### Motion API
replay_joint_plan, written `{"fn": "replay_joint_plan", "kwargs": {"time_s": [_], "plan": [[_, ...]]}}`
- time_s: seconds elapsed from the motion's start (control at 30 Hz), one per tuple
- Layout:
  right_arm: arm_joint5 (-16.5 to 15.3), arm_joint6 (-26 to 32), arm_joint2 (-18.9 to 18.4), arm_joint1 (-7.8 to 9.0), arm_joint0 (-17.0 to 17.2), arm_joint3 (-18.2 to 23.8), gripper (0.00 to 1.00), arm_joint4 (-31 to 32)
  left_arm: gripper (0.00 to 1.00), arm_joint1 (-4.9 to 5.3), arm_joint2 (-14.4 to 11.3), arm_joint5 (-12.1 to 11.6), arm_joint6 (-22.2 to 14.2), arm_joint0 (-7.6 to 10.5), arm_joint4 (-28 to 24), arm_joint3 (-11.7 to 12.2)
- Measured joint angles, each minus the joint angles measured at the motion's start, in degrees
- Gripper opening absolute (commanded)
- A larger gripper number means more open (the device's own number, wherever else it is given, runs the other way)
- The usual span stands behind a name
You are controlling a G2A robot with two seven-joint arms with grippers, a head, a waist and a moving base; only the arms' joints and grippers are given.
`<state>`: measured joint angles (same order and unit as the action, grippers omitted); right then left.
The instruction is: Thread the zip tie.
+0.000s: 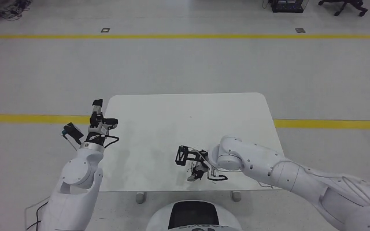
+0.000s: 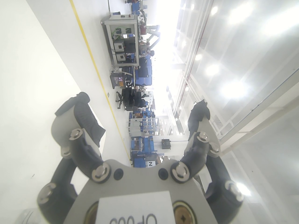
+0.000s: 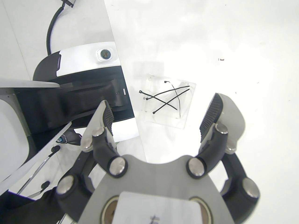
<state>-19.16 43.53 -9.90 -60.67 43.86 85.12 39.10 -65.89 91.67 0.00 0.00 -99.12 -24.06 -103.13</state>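
Threading not yet begun: right gripper hangs wide open, zip ties lying crossed in a clear tray just ahead of it, untouched; left gripper, also wide, waits well apart; next likely needs a fine pinch on one tie.

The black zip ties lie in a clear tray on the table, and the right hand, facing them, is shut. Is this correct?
Not quite. The right wrist view shows the right hand open, fingers wide apart, holding nothing. The black zip ties do lie in a clear tray on the table.
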Motion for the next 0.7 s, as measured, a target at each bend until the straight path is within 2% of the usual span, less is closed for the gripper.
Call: {"fn": "replay_joint_plan", "kwargs": {"time_s": [0.13,0.7], "plan": [[-0.1,-0.9,-1.0,-0.15,1.2,-2.9,1.00,0.1,1.00,0.00,0.0,0.0,0.0,0.00,0.0,0.0],[-0.3,-1.1,-0.9,-0.55,2.1,-3.1,1.00,3.0,1.00,0.00,0.0,0.0,0.0,0.00,0.0,0.0]]}}
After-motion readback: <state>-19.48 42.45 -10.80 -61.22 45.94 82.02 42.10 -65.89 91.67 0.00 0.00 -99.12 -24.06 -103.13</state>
